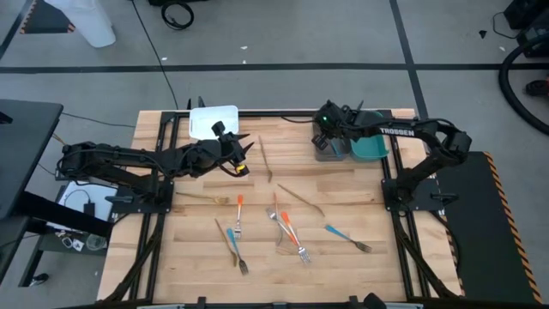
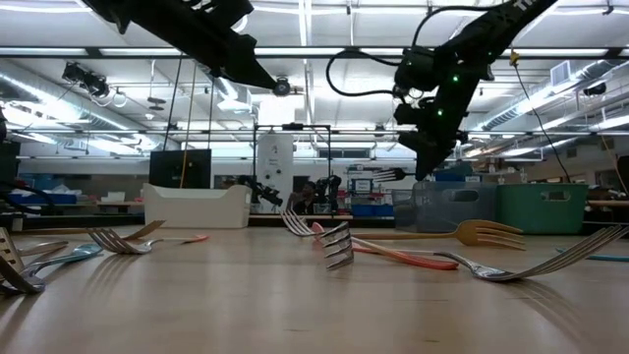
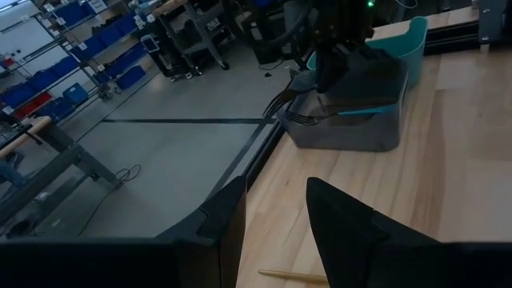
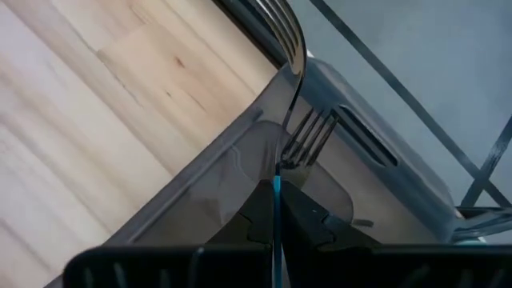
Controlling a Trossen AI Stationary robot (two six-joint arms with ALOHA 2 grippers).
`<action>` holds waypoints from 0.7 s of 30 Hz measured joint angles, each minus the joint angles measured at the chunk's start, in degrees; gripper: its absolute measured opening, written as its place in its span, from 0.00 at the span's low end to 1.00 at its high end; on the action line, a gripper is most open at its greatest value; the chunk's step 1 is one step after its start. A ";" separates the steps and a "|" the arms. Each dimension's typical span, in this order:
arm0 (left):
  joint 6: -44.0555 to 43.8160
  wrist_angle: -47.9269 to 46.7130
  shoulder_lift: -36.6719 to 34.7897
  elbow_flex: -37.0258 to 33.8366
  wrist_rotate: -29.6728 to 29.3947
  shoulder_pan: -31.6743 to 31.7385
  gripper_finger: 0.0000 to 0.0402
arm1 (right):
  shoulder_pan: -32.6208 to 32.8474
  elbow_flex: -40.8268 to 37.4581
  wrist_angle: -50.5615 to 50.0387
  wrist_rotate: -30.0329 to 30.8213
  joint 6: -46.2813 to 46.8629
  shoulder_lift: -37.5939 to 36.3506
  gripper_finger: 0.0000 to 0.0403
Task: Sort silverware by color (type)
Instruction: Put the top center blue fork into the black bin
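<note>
My right gripper (image 4: 276,210) is shut on a blue-handled fork (image 2: 381,175) above the grey bin (image 1: 330,153), which stands beside the teal bin (image 1: 371,148). My left gripper (image 3: 276,220) is open and holds nothing. It hovers near the white bin (image 1: 213,120). Orange-handled forks (image 1: 239,215) (image 1: 290,230), blue-handled forks (image 1: 232,245) (image 1: 347,236) and thin gold utensils (image 1: 266,159) (image 1: 300,199) lie flat on the table. A second set of tines (image 4: 310,138) shows at the grey bin's wall. My right gripper pinches the fork's blue handle (image 4: 276,192) between its two fingers, which come down from above. The fork is lifted clear and lies about level in the low view. Its metal tines (image 2: 373,175) stick out toward the table's left, over the grey bin's rim (image 4: 320,76).
The three bins stand along the table's far edge. The loose silverware lies in the middle and near part of the table. Bare wood (image 1: 360,193) shows between the bins and the cutlery. A gold utensil (image 3: 292,276) lies just below my left gripper.
</note>
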 joint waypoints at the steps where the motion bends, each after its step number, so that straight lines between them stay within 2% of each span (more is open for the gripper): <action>1: 0.00 -0.04 0.00 0.00 0.00 0.00 0.35 | 0.00 -0.40 0.60 0.51 0.04 0.00 0.04; 7: -0.01 -0.16 0.00 0.00 0.00 0.00 0.35 | 0.00 -2.96 2.48 2.62 1.00 0.00 0.04; 21: -0.04 -1.58 0.00 0.00 -0.02 0.00 0.35 | -0.50 -3.96 3.34 1.82 1.72 -2.07 0.04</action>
